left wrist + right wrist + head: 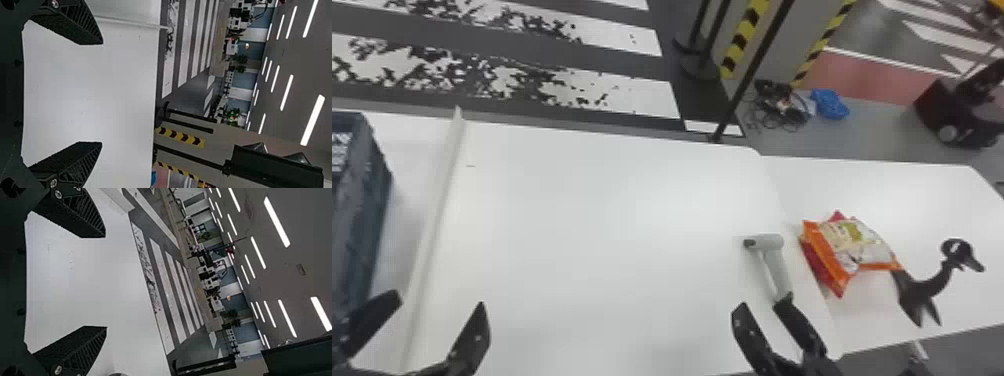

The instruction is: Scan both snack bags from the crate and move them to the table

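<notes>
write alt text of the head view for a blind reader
Orange and red plastic snack bags lie stacked on a white table, right of a pale handheld scanner; open black left tool and right tool below, dark blue plastic crate left.

crate [369, 200] cut off by head view's left edge | red bag [818, 264] mostly hidden under orange-edged bag [862, 246]
</notes>
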### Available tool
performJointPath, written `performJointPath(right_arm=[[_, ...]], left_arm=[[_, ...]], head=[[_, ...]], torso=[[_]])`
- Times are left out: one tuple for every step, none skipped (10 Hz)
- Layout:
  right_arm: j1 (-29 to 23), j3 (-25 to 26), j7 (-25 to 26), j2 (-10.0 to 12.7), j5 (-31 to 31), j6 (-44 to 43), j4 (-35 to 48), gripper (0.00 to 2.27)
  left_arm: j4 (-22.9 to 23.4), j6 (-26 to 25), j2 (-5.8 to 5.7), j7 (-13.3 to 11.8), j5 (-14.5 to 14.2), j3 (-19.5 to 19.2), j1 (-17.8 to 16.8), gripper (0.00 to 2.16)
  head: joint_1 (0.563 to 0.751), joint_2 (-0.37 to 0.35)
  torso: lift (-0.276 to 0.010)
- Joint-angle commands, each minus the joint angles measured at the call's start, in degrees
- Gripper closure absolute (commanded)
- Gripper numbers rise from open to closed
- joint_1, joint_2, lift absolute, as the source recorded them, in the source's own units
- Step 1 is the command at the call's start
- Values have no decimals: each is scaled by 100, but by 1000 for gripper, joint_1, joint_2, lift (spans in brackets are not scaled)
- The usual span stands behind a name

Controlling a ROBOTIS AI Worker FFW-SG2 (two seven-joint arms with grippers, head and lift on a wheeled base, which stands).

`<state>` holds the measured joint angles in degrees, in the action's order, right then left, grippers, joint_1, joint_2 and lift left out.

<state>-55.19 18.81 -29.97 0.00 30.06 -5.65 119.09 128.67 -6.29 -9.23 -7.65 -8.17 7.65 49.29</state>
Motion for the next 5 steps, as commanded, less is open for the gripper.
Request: performJointPath(right_arm=[[-1, 0, 0, 0, 8, -1, 0, 97], [-1, 9, 0, 0, 0, -1, 0, 97], [-1, 9, 0, 5, 8, -1, 0, 97], [-1, 9, 0, 5, 0, -1, 0, 97], [-1, 18, 0, 5, 8, -1, 0, 97]], left_arm=[[-9, 0, 0, 0, 0, 0, -7, 80], [-9, 0, 0, 0, 0, 0, -7, 80], [-9, 0, -9, 9, -9, 0, -16, 80], [-17, 0, -9, 9, -9, -9, -16, 80], [-17, 0, -9, 9, -18, -9, -16, 80]], head=[[695, -350], [695, -350], [695, -350], [695, -350], [695, -350]], torso=[[-87], [-87], [-87], [-87], [-87]])
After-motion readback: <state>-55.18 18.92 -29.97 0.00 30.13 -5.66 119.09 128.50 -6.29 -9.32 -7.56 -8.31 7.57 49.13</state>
